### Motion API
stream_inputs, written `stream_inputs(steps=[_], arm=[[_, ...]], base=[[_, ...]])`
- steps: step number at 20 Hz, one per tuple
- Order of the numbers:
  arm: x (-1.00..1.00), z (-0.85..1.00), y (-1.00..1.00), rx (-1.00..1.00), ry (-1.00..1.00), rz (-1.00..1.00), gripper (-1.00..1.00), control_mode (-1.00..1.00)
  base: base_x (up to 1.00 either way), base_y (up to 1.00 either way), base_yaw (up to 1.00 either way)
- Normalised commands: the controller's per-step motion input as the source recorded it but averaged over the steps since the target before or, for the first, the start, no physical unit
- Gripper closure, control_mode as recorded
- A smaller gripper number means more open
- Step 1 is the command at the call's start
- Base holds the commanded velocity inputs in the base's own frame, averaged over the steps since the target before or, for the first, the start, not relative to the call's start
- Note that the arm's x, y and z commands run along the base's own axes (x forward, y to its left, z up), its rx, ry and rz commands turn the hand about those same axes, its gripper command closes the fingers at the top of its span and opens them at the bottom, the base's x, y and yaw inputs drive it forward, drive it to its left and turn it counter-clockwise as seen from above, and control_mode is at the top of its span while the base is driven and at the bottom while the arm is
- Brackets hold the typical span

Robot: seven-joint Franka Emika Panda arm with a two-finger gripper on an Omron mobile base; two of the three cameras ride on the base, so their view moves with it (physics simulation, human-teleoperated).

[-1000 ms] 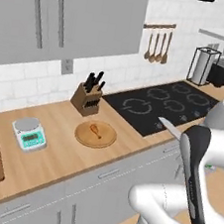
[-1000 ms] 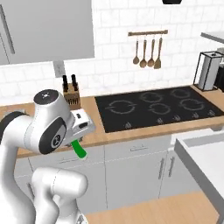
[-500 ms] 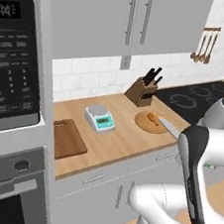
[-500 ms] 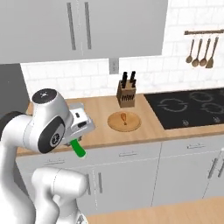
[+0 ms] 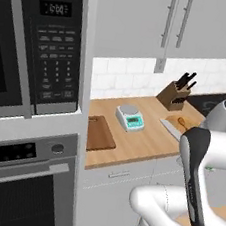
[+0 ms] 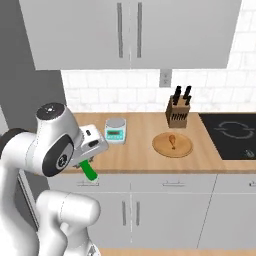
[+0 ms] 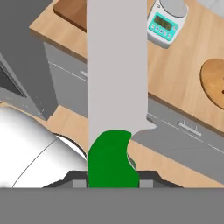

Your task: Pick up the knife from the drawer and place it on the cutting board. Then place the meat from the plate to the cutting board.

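Observation:
My gripper (image 7: 112, 176) is shut on the green handle of the knife (image 7: 114, 78), whose pale blade points ahead over the counter edge. From the right base view the gripper (image 6: 88, 161) sits in front of the counter, the knife's green handle (image 6: 90, 172) sticking out below it. The knife's blade (image 5: 169, 129) shows beside the arm. The dark cutting board (image 5: 100, 133) lies at the counter's left end, also seen in the hand view (image 7: 72, 11). The meat (image 6: 172, 140) rests on the round plate (image 6: 184, 149). The drawer fronts under the counter are shut; I cannot tell which is the task's drawer.
A kitchen scale (image 5: 129, 117) stands between board and plate. A knife block (image 6: 178, 111) sits by the wall, and a black cooktop (image 6: 235, 135) lies further right. A tall unit with microwave (image 5: 40, 50) and oven (image 5: 18, 193) bounds the counter on the left.
The base has driven left along the counter, so the whole scene slid right and the microwave and oven came into view. The knife stays in the shut gripper.

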Motion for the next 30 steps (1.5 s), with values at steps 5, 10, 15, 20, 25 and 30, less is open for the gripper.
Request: stream_inputs(steps=[5,10,15,20,25,30], arm=[[0.00,0.00,0.00,0.00,0.00,0.00,1.00,1.00],[0.00,0.00,0.00,0.00,0.00,0.00,1.00,1.00],[0.00,0.00,0.00,0.00,0.00,0.00,1.00,1.00],[0.00,0.00,0.00,0.00,0.00,0.00,1.00,1.00],[0.00,0.00,0.00,0.00,0.00,0.00,1.00,1.00],[0.09,0.00,-0.02,0.02,0.02,0.03,1.00,-1.00]], base=[[0.02,0.34,0.31],[0.36,0.08,0.30],[0.65,0.00,0.32],[0.39,-0.04,0.31],[0.55,-0.16,0.33],[0.33,-0.16,0.23]])
